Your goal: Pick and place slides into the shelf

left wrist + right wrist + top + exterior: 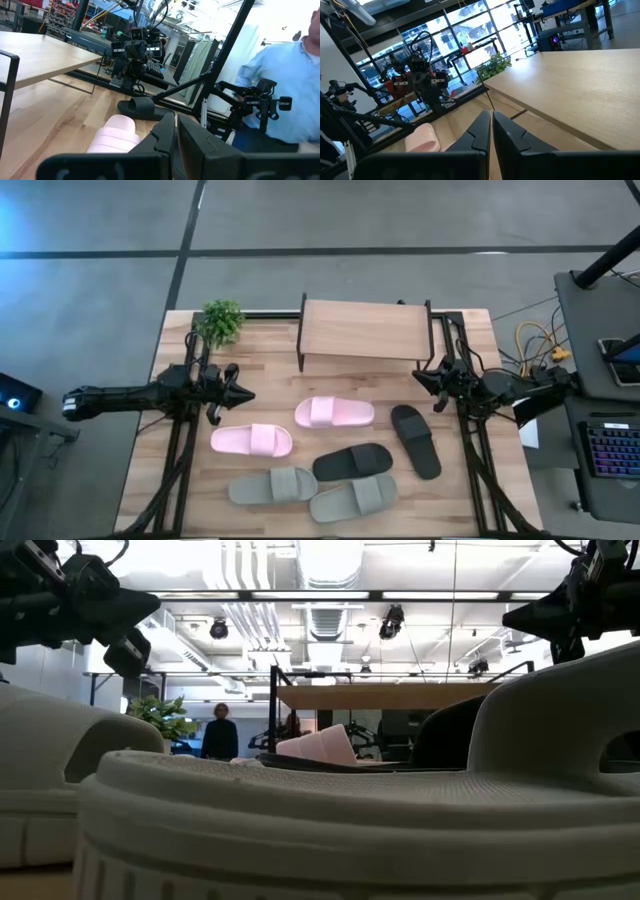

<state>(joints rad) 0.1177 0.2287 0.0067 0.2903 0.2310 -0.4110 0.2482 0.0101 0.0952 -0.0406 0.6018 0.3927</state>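
Observation:
Six slides lie sole-down on the wooden table: two pale pink ones (251,440) (334,412), two black ones (353,461) (416,440) and two grey-green ones (272,485) (354,497). The shelf (366,331) stands on the table at its far middle, its plank top bare. My left gripper (244,394) hovers shut at the table's left, level, pointing toward the pink slides. My right gripper (419,377) hovers shut at the right, beside the shelf's right end. Neither touches anything.
A small green potted plant (220,320) stands at the far left corner, left of the shelf. A desk with a keyboard (612,450) is off the table's right side. A person in a light blue shirt (295,85) shows beyond the table.

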